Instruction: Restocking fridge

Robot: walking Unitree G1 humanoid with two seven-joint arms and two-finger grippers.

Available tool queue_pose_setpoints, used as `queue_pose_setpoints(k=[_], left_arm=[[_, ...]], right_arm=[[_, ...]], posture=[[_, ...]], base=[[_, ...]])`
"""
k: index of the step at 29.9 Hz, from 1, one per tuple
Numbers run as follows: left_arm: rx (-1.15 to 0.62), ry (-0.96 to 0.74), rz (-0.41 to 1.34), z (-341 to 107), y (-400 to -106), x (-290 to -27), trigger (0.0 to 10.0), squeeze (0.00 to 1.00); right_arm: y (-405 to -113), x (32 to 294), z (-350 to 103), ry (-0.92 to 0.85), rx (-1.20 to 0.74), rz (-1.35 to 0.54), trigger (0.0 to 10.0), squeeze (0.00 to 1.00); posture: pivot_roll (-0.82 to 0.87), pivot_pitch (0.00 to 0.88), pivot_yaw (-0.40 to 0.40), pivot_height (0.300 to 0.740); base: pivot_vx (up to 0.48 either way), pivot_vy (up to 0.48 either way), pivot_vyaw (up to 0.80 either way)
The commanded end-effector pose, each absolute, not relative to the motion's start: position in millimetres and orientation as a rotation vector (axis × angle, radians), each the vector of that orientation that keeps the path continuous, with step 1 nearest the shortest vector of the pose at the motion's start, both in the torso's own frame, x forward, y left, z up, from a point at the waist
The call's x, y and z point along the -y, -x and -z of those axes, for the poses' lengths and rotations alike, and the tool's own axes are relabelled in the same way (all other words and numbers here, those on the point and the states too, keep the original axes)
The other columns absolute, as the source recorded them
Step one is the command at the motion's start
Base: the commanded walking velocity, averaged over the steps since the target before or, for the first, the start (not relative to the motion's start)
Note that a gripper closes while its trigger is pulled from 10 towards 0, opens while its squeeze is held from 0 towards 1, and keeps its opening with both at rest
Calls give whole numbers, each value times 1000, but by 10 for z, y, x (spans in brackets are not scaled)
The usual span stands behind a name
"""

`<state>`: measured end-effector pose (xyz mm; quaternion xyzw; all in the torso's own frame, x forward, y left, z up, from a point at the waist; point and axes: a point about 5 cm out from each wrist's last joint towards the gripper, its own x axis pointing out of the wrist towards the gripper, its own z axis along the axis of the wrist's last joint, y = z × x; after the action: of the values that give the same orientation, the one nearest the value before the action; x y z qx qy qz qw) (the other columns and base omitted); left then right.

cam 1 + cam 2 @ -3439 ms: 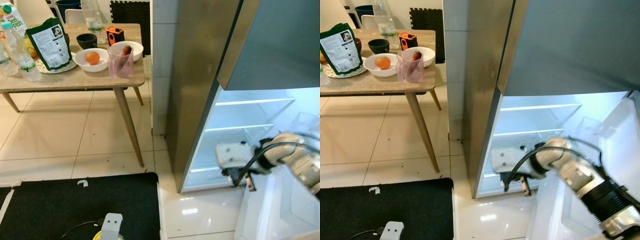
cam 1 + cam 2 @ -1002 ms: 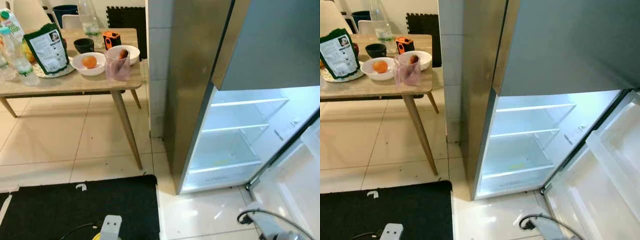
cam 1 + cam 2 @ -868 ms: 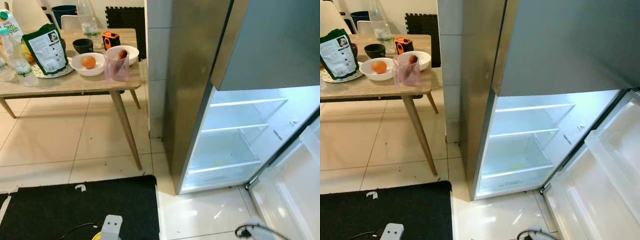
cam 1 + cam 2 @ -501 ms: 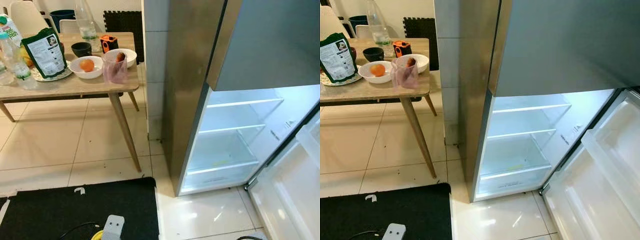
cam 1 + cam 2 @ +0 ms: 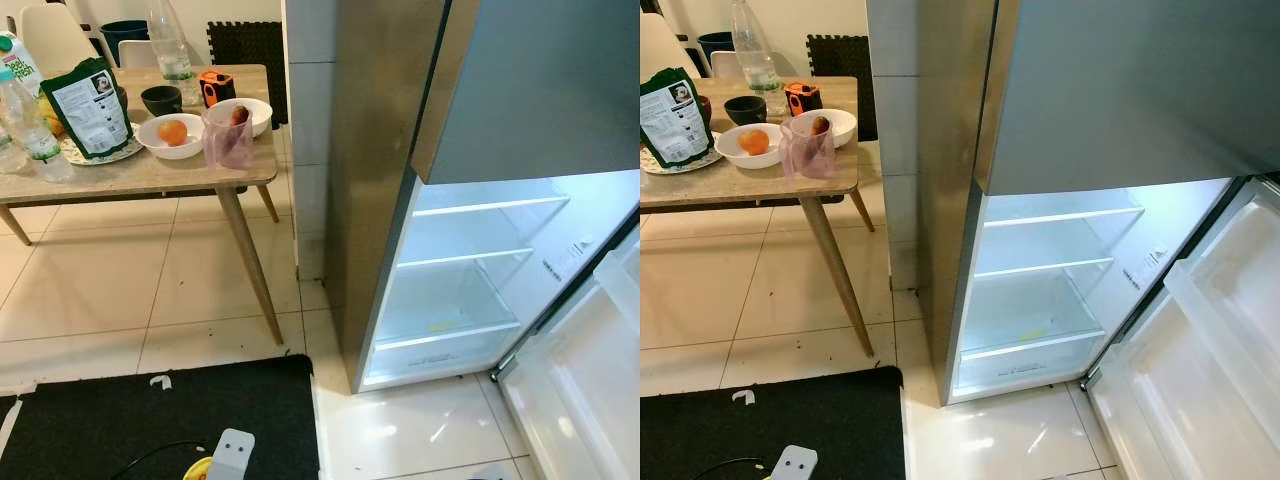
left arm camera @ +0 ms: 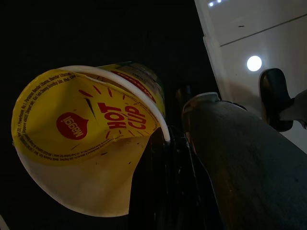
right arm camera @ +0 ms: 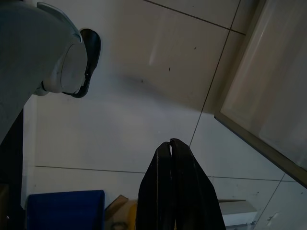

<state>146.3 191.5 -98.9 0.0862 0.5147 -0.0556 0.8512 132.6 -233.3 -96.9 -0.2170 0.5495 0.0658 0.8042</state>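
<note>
The steel fridge [image 5: 380, 150] stands with its lower door [image 5: 590, 380] swung wide open, and its lit glass shelves [image 5: 460, 255] are bare. My left gripper [image 6: 168, 143] hangs low by my leg over the black mat, shut on a yellow noodle cup [image 6: 86, 129] with a peeled-up lid. A sliver of that noodle cup [image 5: 200, 468] peeks out beside my left wrist [image 5: 232, 455]. My right gripper [image 7: 170, 146] is shut and empty, pointing down at the floor tiles beside the fridge door. Groceries wait on the wooden table [image 5: 150, 175].
On the table sit a white bowl with an orange [image 5: 172, 133], a pink cup [image 5: 232, 138], a second white bowl [image 5: 250, 110], a green bag [image 5: 92, 97], bottles [image 5: 28, 120] and a black bowl [image 5: 161, 98]. A black mat [image 5: 150, 420] lies underfoot. Near my foot stands a blue box [image 7: 64, 208].
My right arm has left the fridge and dropped out of the head views. The fridge door has swung wider open. The camera has shifted slightly.
</note>
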Motion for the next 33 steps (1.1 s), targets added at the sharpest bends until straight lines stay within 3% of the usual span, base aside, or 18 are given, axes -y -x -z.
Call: queue_pose_setpoints(k=[1, 33], left_arm=[[-1154, -202, 136, 1056, -1277, -1928, 10000, 0], [-1163, -166, 134, 1050, -1285, -1953, 10000, 0]], right_arm=[[-1264, 2360, 983, 455, -1190, -124, 10000, 0], [-1258, 2363, 984, 385, -1192, -95, 10000, 0]], posture=[[-38, 78, -45, 740], [-40, 87, -34, 740]], base=[[0, 0, 0], [0, 0, 0]])
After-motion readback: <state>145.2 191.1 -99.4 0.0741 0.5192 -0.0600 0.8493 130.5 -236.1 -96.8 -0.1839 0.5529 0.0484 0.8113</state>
